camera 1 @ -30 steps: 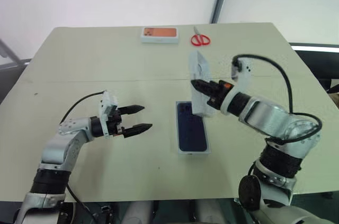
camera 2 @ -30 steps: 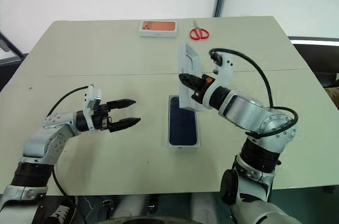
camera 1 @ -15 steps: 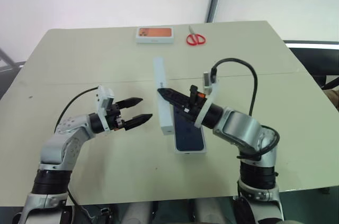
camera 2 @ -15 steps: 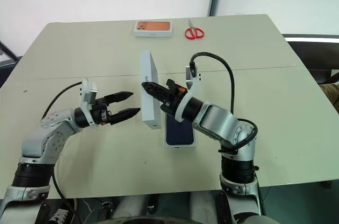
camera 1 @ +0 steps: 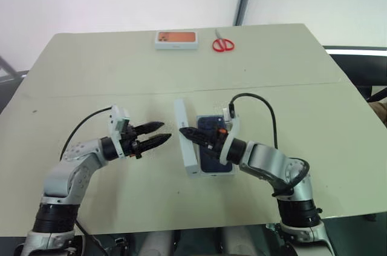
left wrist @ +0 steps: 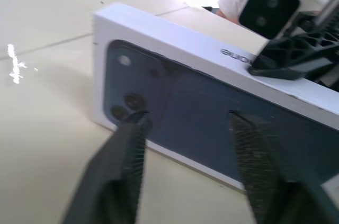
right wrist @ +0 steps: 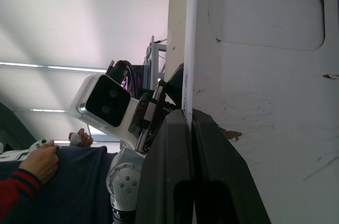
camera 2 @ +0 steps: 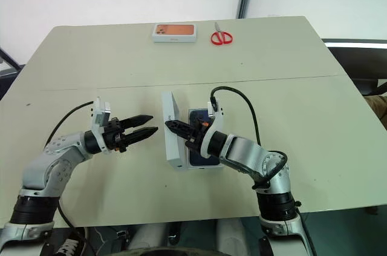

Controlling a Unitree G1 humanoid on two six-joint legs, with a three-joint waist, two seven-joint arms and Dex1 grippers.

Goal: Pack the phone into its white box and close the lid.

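So the right gripper (camera 2: 171, 126), two slim black tapered fingers, is pinched tight on the thin wall of the lid (camera 2: 170, 130), a shallow white cardboard shell standing on its long edge on the matte beige tabletop (camera 2: 272, 56). It sits just to the left of the white box (camera 1: 210, 172), the low thin-walled base lying flat in the middle of the table with the slim, glossy dark navy phone (camera 1: 214, 147) inside it.

The left gripper (camera 1: 161, 133) points at the lid from the left, apart from it, its jaws narrowly parted with nothing between them.

At the far edge there's a small flat white box with an orange top (camera 1: 176, 39) and a pair of red-handled scissors (camera 1: 222, 44).

The left wrist view gets the lid's outer face up close: a smooth printed dark blue phone picture with round camera lenses on it, framed by a white border, plus grey lettering along the edge. You can also see the ribbed, grippy inner faces of the left fingers (left wrist: 132, 155) there. The right wrist view gives the other side: the pale, scuffed inside of the lid with a rounded rectangular recess. It also catches a person's hand (right wrist: 42, 158) in a red-and-navy cuff in the background.
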